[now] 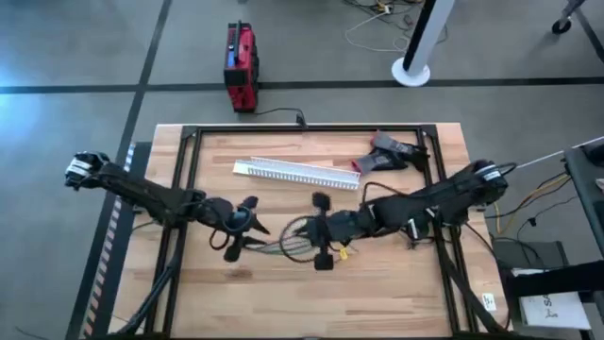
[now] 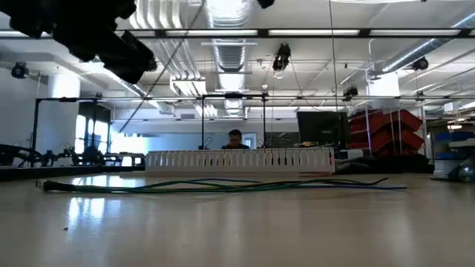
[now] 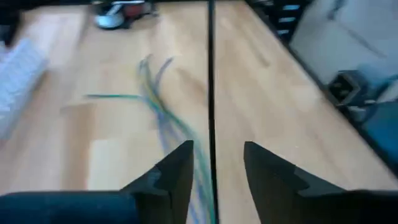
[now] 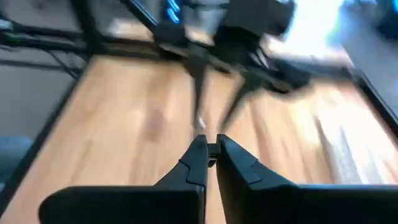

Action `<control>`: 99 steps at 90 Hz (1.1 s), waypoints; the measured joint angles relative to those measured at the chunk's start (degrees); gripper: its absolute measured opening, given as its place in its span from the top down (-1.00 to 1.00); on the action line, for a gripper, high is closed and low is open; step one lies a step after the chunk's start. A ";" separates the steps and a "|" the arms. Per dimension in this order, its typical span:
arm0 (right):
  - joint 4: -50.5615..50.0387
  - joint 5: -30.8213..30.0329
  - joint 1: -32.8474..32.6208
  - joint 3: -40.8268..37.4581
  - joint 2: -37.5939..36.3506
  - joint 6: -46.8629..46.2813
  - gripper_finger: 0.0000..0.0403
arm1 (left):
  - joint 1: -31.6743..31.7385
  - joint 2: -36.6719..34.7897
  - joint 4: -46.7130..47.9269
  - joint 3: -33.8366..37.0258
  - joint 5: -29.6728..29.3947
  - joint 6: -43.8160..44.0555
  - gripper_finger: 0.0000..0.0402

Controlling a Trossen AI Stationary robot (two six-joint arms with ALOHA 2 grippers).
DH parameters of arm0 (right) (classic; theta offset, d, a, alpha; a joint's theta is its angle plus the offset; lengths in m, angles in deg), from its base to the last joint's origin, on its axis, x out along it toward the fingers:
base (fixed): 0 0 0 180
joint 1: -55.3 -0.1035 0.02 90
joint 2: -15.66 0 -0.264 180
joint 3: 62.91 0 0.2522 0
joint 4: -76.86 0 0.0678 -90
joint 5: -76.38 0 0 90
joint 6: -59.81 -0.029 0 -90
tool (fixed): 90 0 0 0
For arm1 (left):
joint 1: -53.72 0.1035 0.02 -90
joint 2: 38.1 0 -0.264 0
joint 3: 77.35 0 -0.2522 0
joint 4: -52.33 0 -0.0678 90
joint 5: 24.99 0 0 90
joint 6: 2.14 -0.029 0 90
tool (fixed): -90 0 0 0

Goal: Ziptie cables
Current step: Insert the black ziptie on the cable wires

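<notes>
High view: both arms are meeting over the thin limp greenish and pale cables (image 1: 288, 241) at centre frame on the wooden counter (image 1: 396, 293).
Left gripper (image 3: 214, 165) is hanging spread, straddling the thin stiff black ziptie (image 3: 211, 93), likely to feed it; right gripper (image 4: 211, 149) is pinching nearly closed on something small, perhaps steadying it.

Thin limp wires, green, blue and pale (image 2: 223, 185), lie flat on the light wooden tabletop (image 2: 237, 230) as one loose bundle, mid-table. From table height they run side to side, in front of the white slotted plastic channel (image 2: 239, 159) and apart from it. The strands splay apart at one end (image 3: 152, 71). A thin straight black plastic strip (image 3: 211, 93) stands stiff, pinched at the right gripper (image 4: 211, 148).
</notes>
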 joint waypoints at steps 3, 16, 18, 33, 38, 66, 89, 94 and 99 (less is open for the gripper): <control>-5.80 -0.05 0.47 3.46 0.00 -2.80 0.99 | -0.01 0.23 -0.39 0.48 -0.95 -0.13 0.35; -25.63 -0.18 2.18 16.94 0.13 -11.12 0.98 | 0.00 1.79 -2.16 2.21 -3.61 -0.25 0.36; -28.37 -0.07 2.42 18.73 0.16 -12.23 0.98 | 0.00 2.11 -2.35 2.34 -3.86 -0.23 0.37; -40.69 0.18 5.46 27.85 0.19 -17.95 0.98 | 0.00 5.39 -4.30 2.40 -4.60 0.11 0.43; -41.66 0.06 6.81 28.47 0.15 -19.33 0.98 | 0.00 6.62 -5.76 2.32 -4.60 0.19 0.46; -41.78 3.54 13.76 23.62 2.48 -29.94 0.97 | 0.07 11.22 -5.39 0.07 -4.58 2.71 0.51; -41.50 3.82 15.50 23.69 6.33 -36.01 0.97 | -0.11 10.34 2.13 -1.66 -4.21 7.34 0.51; -41.46 3.74 15.70 23.82 7.21 -37.29 0.97 | -0.39 10.34 3.37 -1.66 -3.60 8.51 0.51; -41.61 3.80 15.99 23.82 7.59 -38.37 0.97 | -0.89 10.36 5.17 -1.62 -3.49 9.53 0.51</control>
